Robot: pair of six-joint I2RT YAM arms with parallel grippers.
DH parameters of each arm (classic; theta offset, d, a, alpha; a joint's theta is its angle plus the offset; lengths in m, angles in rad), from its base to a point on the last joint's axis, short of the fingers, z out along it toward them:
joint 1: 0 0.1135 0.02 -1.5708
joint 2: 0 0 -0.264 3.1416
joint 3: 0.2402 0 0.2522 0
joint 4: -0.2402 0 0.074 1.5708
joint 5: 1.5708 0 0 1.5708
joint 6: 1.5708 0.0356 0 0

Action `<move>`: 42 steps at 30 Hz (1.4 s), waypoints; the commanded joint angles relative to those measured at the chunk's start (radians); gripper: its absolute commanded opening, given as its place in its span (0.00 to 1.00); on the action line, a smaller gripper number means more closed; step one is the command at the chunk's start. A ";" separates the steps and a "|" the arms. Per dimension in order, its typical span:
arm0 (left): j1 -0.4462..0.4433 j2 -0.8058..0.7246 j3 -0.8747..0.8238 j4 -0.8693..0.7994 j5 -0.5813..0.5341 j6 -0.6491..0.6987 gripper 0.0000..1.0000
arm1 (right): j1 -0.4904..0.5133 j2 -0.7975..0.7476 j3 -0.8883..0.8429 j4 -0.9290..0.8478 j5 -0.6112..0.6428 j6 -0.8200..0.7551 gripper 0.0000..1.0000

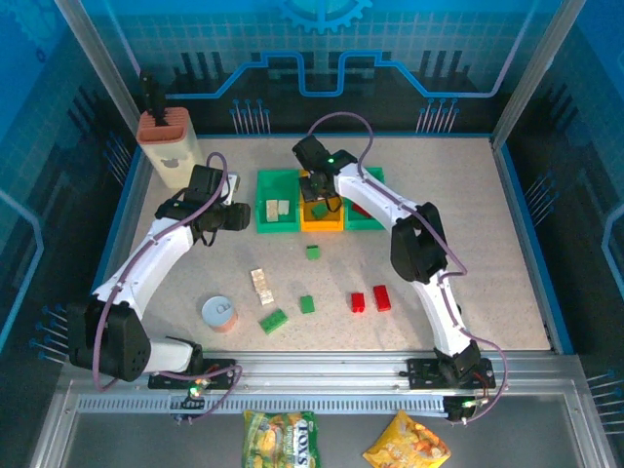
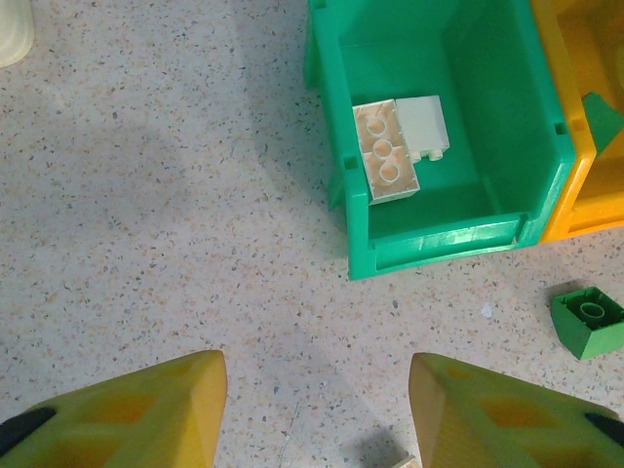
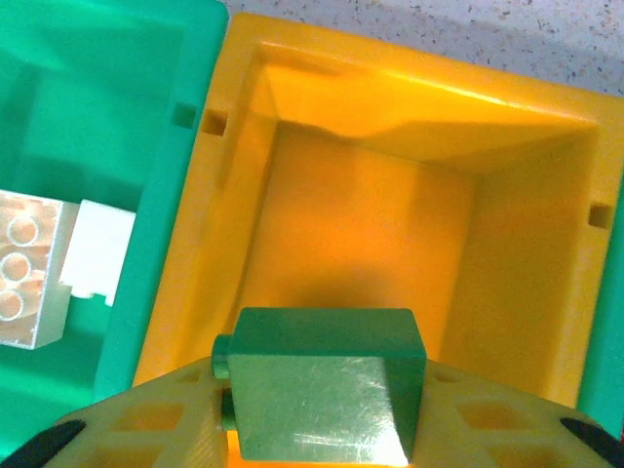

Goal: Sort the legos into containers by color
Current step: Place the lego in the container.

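Three containers stand in a row: a green tray (image 1: 265,226), an orange tray (image 1: 322,226) and a second green tray (image 1: 375,222). My right gripper (image 1: 320,200) hangs over the orange tray (image 3: 370,224), letting go of a green lego (image 3: 322,385). Two cream legos (image 2: 385,156) lie in the left green tray (image 2: 439,244). To that tray's left my left gripper (image 2: 317,409) stands open over bare table, nothing between its fingers. Loose on the table lie green legos (image 1: 312,252) (image 1: 273,320) (image 1: 307,304), a cream lego (image 1: 261,286) and two red legos (image 1: 358,302) (image 1: 381,297).
A beige knife block (image 1: 168,146) stands at the back left. A round white-lidded can (image 1: 220,313) sits near the front left, next to the loose bricks. Something red (image 1: 361,208) shows in the right green tray. Snack bags (image 1: 281,439) lie below the table's front rail.
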 commanded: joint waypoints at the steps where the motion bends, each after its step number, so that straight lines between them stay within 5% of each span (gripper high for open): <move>1: 0.011 -0.018 0.016 -0.020 0.016 0.024 0.53 | -0.015 0.056 0.045 0.012 -0.021 -0.003 0.43; 19: 0.011 -0.017 0.016 -0.019 0.012 0.027 0.53 | -0.062 0.117 0.044 0.042 -0.099 0.034 0.53; 42: 0.011 -0.011 0.017 -0.021 0.016 0.028 0.53 | -0.051 -0.111 -0.073 0.017 -0.076 -0.070 0.53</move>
